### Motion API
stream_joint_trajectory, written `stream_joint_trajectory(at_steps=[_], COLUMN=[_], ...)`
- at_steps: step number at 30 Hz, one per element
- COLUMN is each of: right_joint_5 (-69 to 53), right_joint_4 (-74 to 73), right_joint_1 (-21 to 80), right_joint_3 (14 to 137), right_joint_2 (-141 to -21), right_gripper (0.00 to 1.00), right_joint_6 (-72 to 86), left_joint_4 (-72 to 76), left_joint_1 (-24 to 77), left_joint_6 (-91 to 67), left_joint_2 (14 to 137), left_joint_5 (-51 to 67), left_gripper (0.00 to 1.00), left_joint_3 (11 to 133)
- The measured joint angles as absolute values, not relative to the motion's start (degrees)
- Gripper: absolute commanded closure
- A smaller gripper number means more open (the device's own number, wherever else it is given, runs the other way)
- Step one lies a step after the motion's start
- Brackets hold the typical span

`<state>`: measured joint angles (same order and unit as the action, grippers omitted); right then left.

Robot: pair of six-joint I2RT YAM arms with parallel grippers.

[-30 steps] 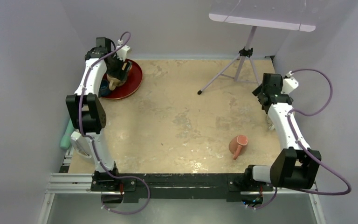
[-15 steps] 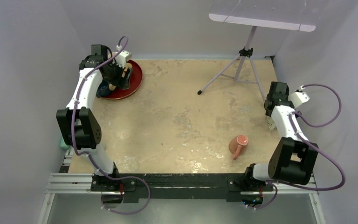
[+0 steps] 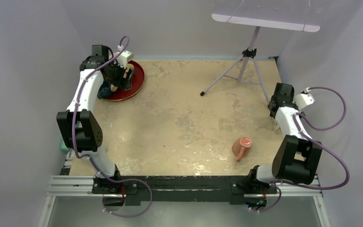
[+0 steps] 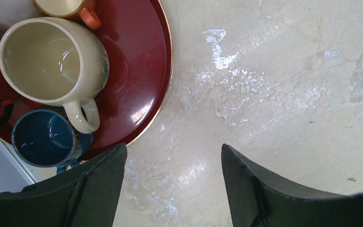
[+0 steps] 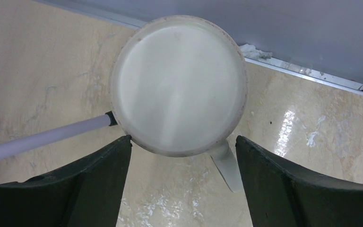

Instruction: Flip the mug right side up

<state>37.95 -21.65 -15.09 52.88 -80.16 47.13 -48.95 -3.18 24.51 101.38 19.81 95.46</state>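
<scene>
Worktop (image 3: pixel 179 123): beige and scuffed, with the mug out at its far-right edge
Left end effector (image 4: pixel 172 156): jaws wide apart, nothing held, hanging beside the tray (image 4: pixel 142 71), well apart from the job
Right end effector (image 5: pixel 182 153): by far the nearer one, tilted well off straight down, jaws spread and empty, one finger either side of the mug
Mug (image 5: pixel 178 85): white, upside down, flat base facing up, just ahead of the fingertips, long axis upright
Tripod leg (image 5: pixel 42 137): its foot seems to touch the mug's left side
Handle (image 5: pixel 227 165): sticks out beside the right finger, which I'd judge could foul the closing jaws
</scene>
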Motion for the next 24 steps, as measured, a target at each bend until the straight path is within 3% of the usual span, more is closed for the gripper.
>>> stream_joint_trajectory(at_steps=[5,11,18,20,24], right_joint_5=[37.8,35.3,33.4,32.9,32.9], right_joint_4=[-25.6,-27.7,-26.6,-25.4,-22.8], right_joint_1=[-15.2,-15.2,-16.1,-17.2,-18.1], right_joint_3=[52.8,49.7,46.6,46.5,46.5], right_joint_2=[-77.6,-72.4,-75.0,-77.0,-80.4], right_gripper=[0.08,0.1,0.11,0.15,0.37], right_joint_6=[47.4,48.2,47.5,46.6,44.1], left_joint_4=[-49.1,-49.3,-49.4,-49.4,-49.4], left_joint_1=[-3.2,-3.2,-3.2,-3.2,-3.2], left_joint_6=[24.5,24.4,24.4,24.4,24.4], left_joint_2=[101.4,101.4,101.4,101.4,101.4], left_joint_5=[20.0,20.3,20.5,20.6,20.8], left_gripper=[0.24,0.23,0.24,0.23,0.24], left_joint_3=[95.7,96.7,96.7,96.7,96.7])
